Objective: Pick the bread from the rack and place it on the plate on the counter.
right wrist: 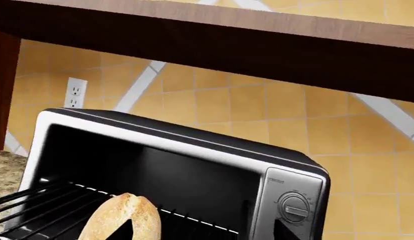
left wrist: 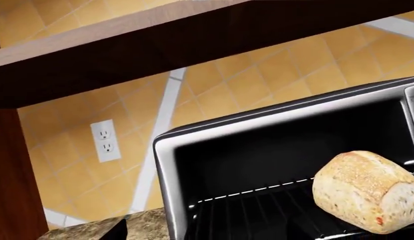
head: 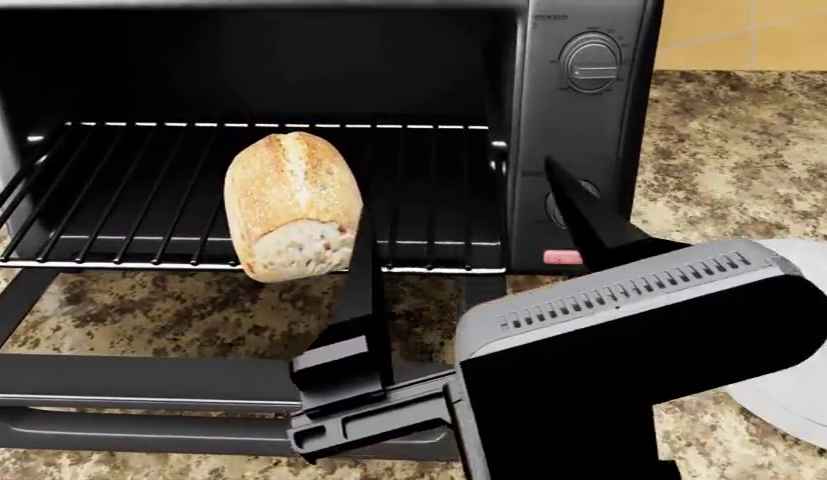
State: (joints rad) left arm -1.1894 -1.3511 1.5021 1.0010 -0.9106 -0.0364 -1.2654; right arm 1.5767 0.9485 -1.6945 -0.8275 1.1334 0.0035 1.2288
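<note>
We see the oven (head: 573,130) open, its door (head: 133,400) folded down over the counter (head: 747,150). Inside, the rack (head: 146,200) carries the bread (head: 293,205), which lies near the rack's front bar with its pale cut end toward us and its scored top up. Nothing touches the loaf.

The right gripper (head: 473,225) hangs in front of the oven mouth with its jaws wide; one finger (head: 366,300) stands just right of the bread, the other finger (head: 587,215) crosses the oven's control panel and hides part of a lower knob. The arm's grey and black housing covers the lower right of the head view and much of the plate (head: 800,400), of which only a white arc shows at the right edge.

The left gripper is out of sight in the head view. Its wrist camera shows the bread cut off at the frame edge, a wall outlet (left wrist: 105,140), tan tiles (left wrist: 260,80) and a dark wood cabinet (left wrist: 160,45) above.
</note>
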